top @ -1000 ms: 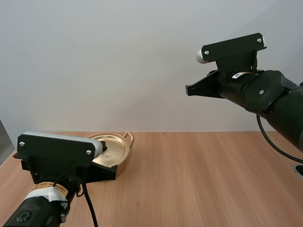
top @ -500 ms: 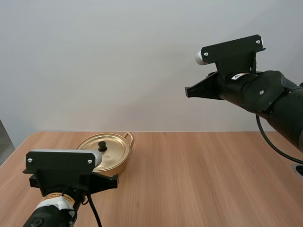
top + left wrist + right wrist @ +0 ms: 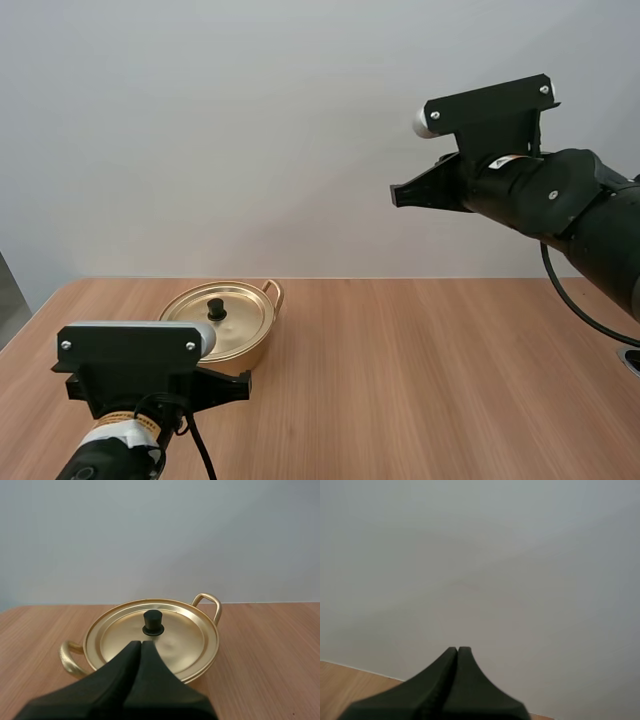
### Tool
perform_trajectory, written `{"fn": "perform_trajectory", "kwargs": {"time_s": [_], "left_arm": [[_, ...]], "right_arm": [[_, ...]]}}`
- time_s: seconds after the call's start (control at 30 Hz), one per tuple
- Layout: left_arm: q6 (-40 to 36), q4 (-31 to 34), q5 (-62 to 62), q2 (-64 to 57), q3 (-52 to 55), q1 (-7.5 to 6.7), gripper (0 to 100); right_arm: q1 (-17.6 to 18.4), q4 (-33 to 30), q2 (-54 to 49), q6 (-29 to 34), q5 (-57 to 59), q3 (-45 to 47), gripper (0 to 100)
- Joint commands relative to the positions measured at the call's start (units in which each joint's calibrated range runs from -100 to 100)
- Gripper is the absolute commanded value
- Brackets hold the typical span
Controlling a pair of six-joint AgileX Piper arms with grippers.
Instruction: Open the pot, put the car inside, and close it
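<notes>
A golden pot (image 3: pixel 225 320) with two loop handles stands on the wooden table at the left, its lid (image 3: pixel 152 636) seated on it with a black knob (image 3: pixel 153 623) in the middle. My left gripper (image 3: pixel 140 645) is shut on nothing, its tips just short of the knob and on the near side of the pot (image 3: pixel 150 642). My right gripper (image 3: pixel 397 193) is shut too and hangs high above the table's right half, pointing left toward the wall; its fingers (image 3: pixel 457 652) lie together as one wedge.
The wooden table (image 3: pixel 430 380) stretches bare to the right of the pot. A plain grey wall stands behind its far edge.
My left arm has moved down, uncovering the lid and its knob. The right arm has stayed still.
</notes>
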Motion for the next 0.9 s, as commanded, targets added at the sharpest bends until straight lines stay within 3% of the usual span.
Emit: {"fn": "perform_trajectory", "kwargs": {"time_s": [0.0,0.3,0.53,0.87], "left_arm": [[-0.03,0.05,-0.10,0.00,0.00,0.03,0],[-0.03,0.05,-0.10,0.00,0.00,0.03,0],[-0.03,0.05,-0.10,0.00,0.00,0.03,0],[-0.03,0.05,-0.10,0.00,0.00,0.03,0]], "right_arm": [[0.01,0.02,0.08,0.10,0.88,0.73,0],[0.01,0.32,0.08,0.10,-4.06,10.26,0],[0.01,4.45,-1.43,0.10,-5.65,17.64,0],[0.01,4.33,-23.65,-0.20,-5.65,28.15,0]]}}
